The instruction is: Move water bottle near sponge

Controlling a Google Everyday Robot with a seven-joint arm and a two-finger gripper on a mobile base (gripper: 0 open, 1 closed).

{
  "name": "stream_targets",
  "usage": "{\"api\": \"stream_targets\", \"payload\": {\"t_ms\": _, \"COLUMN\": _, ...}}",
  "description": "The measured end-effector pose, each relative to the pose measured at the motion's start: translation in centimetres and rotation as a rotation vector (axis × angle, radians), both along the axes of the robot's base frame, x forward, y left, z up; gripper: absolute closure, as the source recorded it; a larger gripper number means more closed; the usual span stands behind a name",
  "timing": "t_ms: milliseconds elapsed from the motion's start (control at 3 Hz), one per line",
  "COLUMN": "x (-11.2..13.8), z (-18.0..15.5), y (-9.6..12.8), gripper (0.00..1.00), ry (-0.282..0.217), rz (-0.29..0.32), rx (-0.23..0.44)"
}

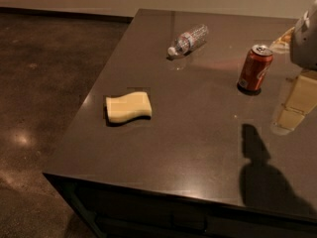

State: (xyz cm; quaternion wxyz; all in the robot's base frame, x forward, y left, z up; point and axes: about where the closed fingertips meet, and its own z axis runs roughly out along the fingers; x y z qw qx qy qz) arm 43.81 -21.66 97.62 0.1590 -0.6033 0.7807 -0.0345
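The sponge [129,106] lies nearest, the water bottle [189,39] on its side well behind it. A red can [255,67] stands near the gripper [291,114], far right; the gripper is open.

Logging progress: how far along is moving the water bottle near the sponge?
Done: nothing; the small clear crinkled plastic bottle lies on its side at the dark table's far end, apart from the pale yellow wavy-edged sponge. In hand: the claw hangs at the right edge, away from the bottle. Left: grasp, carry, place.
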Motion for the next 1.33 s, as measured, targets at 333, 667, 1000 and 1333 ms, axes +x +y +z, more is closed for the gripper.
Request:
{"api": "stream_targets", "payload": {"t_ms": 333, "x": 0.0, "z": 0.0, "y": 0.0, "gripper": 0.0, "ry": 0.0, "rz": 0.0, "rx": 0.0}}
{"api": "stream_targets", "payload": {"t_ms": 667, "x": 4.3, "z": 0.6, "y": 1.2, "gripper": 0.0, "ry": -0.062, "rz": 0.033, "rx": 0.039}}
{"api": "stream_targets", "payload": {"t_ms": 1000, "x": 10.3, "z": 1.0, "y": 2.9, "gripper": 0.0, "ry": -0.129, "rz": 0.085, "rx": 0.081}}
{"api": "stream_targets", "payload": {"t_ms": 1333, "x": 14.6, "z": 1.3, "y": 4.1, "gripper": 0.0, "ry": -0.174, "rz": 0.122, "rx": 0.091}}
